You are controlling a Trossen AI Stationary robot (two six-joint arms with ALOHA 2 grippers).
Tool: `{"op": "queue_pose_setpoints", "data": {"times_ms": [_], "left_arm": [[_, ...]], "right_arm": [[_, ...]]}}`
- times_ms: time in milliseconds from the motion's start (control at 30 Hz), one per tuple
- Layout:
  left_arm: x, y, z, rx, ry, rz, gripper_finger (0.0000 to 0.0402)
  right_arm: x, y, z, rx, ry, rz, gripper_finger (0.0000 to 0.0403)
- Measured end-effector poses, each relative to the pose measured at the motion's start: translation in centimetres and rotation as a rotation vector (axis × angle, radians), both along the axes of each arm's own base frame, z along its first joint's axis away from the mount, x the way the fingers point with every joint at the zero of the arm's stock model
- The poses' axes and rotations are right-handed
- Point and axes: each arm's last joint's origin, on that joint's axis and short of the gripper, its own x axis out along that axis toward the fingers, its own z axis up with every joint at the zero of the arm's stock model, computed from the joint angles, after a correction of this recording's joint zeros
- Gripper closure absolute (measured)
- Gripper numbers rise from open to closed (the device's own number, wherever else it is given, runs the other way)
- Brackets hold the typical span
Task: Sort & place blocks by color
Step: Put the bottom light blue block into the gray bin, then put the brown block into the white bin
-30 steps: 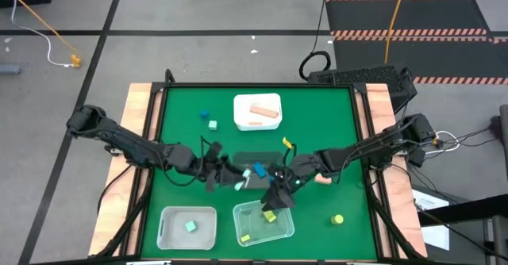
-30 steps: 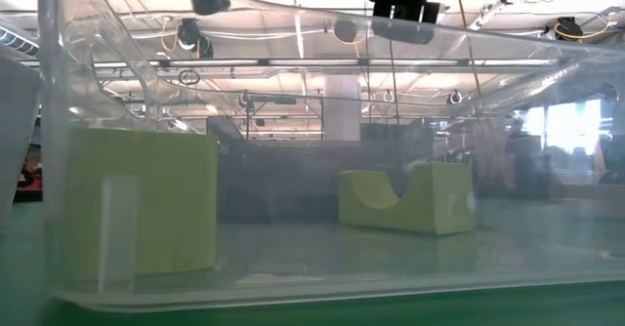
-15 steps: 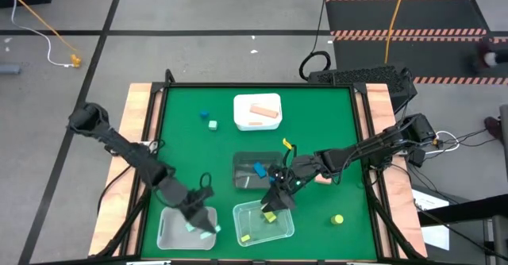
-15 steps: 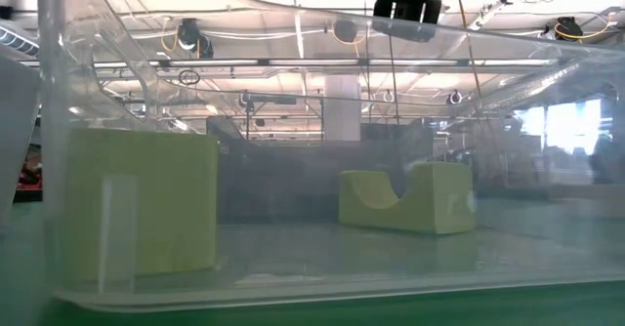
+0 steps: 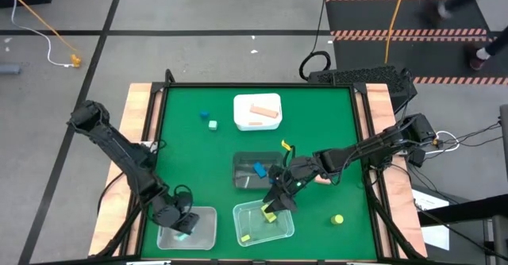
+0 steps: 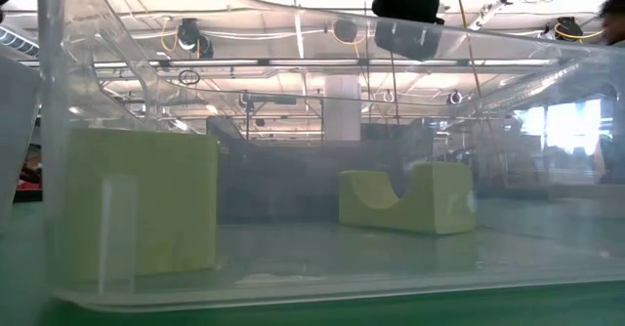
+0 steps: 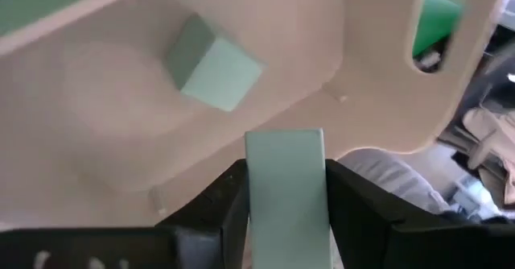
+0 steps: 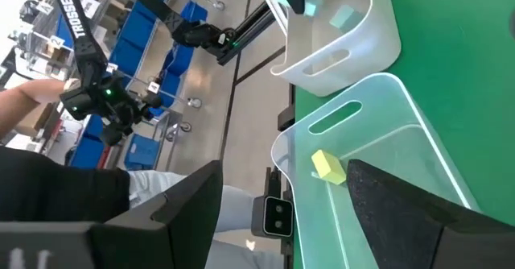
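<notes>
Mint green bar (image 7: pixel 285 187) pinched in left gripper (image 5: pixel 181 222) fingers (image 7: pixel 356 204), hanging over white bin (image 5: pixel 206 235) at near desk (image 5: pixel 182 130) edge, one mint cube (image 7: pixel 214 63) already inside. Clear bin (image 5: pixel 287 227) alongside: two yellow blocks (image 5: pixel 270 216). Right gripper (image 5: pixel 275 201) above it, fingers spread, holding nothing. Beyond: one yellow cylinder (image 5: pixel 339 219), dark bin (image 5: pixel 242 170) with two blue blocks (image 5: pixel 259 169). Far end: blue cube (image 5: pixel 204 115), mint cube (image 5: pixel 213 124), second white bin (image 5: pixel 246 105) with two tan pieces (image 5: pixel 263 111).

On the green tabletop (image 5: pixel 190 150), the white plastic bin (image 5: pixel 208 221) sits at the near left, the clear plastic bin (image 5: pixel 274 232) just to its right, the dark bin (image 5: pixel 242 163) behind that, and another white bin (image 5: pixel 255 104) farthest back. A mint green cube (image 7: pixel 213 62) lies in the near-left bin.
</notes>
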Motion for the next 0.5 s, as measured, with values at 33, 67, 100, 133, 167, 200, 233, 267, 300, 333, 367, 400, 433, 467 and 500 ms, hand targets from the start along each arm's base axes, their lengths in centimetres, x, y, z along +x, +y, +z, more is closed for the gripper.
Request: {"op": "queue_pose_setpoints", "data": {"times_ms": [33, 67, 100, 133, 167, 200, 233, 267, 300, 333, 367, 400, 433, 467, 500], "left_arm": [[-0.1, 0.0, 0.0, -0.001, 0.013, 0.009, 0.0249], [-0.2, -0.1, 0.0, -0.003, 0.019, 0.011, 0.0237], [-0.2, -0.2, 0.0, -0.007, 0.024, 0.016, 0.0224], [-0.3, -0.2, 0.0, -0.012, 0.026, 0.019, 0.0211], [-0.3, -0.3, 0.0, -0.02, 0.026, 0.022, 0.02], [-0.3, -0.4, 0.1, -0.029, 0.023, 0.024, 0.0189], [-0.3, -0.5, 0.1, -0.037, 0.021, 0.025, 0.0181], [-0.3, -0.5, 0.2, -0.046, 0.016, 0.027, 0.0174], [-0.2, -0.6, 0.3, -0.055, 0.009, 0.027, 0.0168], [-0.2, -0.7, 0.4, -0.067, 0.0, 0.027, 0.0163], [-0.1, -0.8, 0.5, -0.079, -0.011, 0.027, 0.0161], [0.1, -0.8, 0.6, -0.095, -0.024, 0.028, 0.0159], [0.2, -0.9, 0.8, -0.113, -0.041, 0.03, 0.0159], [0.4, -1.0, 1.0, -0.13, -0.058, 0.033, 0.0161], [0.6, -1.0, 1.1, -0.144, -0.078, 0.041, 0.0163]], "right_arm": [[0.0, 0.0, 0.0, -0.001, 0.001, 0.001, 0.0149], [0.0, 0.0, 0.0, -0.001, 0.001, 0.0, 0.0149], [0.0, -0.1, 0.0, -0.001, 0.0, -0.001, 0.0149], [0.0, -0.1, 0.0, -0.001, 0.0, -0.002, 0.0149], [0.0, -0.1, 0.0, -0.002, 0.001, -0.003, 0.0149], [0.0, -0.2, 0.0, -0.002, 0.002, -0.004, 0.0149], [0.0, -0.2, 0.0, -0.002, 0.002, -0.004, 0.0149], [0.0, -0.2, 0.0, -0.002, 0.001, -0.004, 0.0149], [0.0, -0.1, 0.0, -0.002, 0.001, -0.004, 0.0149], [0.0, -0.2, 0.0, -0.002, 0.001, -0.004, 0.0149], [0.0, -0.2, 0.0, -0.002, 0.002, -0.004, 0.0149], [0.0, -0.2, 0.0, -0.002, 0.002, -0.006, 0.0149], [0.1, -0.3, 0.0, 0.003, 0.006, -0.012, 0.0149], [0.1, -0.4, 0.0, 0.016, 0.018, -0.021, 0.0149], [0.2, -0.6, -0.1, 0.034, 0.04, -0.036, 0.0149]]}}
